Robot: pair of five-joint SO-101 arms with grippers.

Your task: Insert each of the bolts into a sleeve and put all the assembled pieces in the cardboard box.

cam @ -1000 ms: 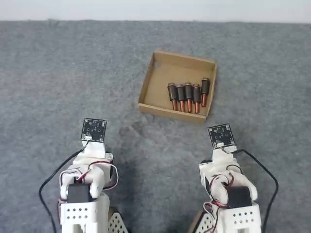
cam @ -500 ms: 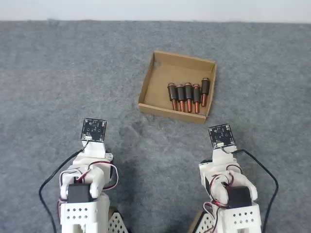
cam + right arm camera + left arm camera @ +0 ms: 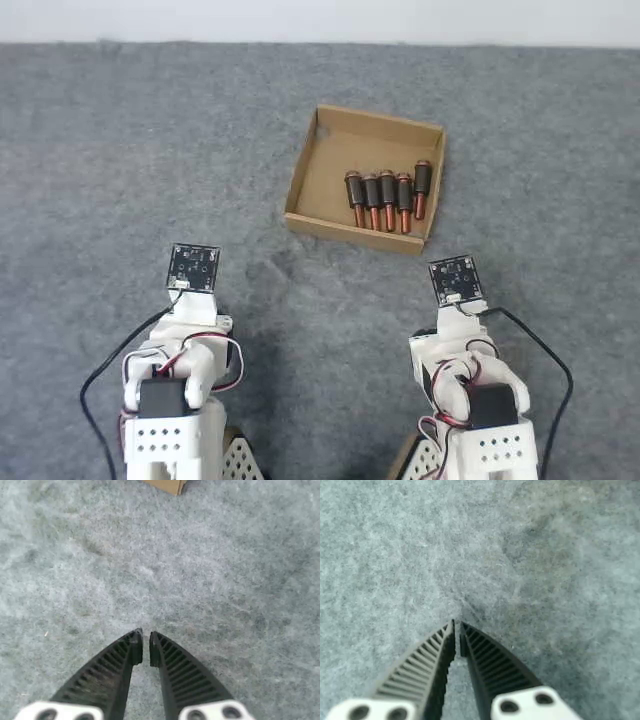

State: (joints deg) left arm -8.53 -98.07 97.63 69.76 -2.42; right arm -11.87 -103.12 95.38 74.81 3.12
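Grey felt (image 3: 150, 150), cardboard box (image 3: 335, 160), five sleeved bolts (image 3: 388, 198) abreast, shanks toward near edge

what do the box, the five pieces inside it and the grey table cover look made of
Open brown cardboard box: plain matte cardboard, by its tan colour and thin folded walls. Five black-and-copper assembled pieces: dark matte sleeves, perhaps plastic or rubber, on shiny copper-coloured shafts, probably metal. Grey table cover: felt or short carpet, by its fuzzy mottled fibres.
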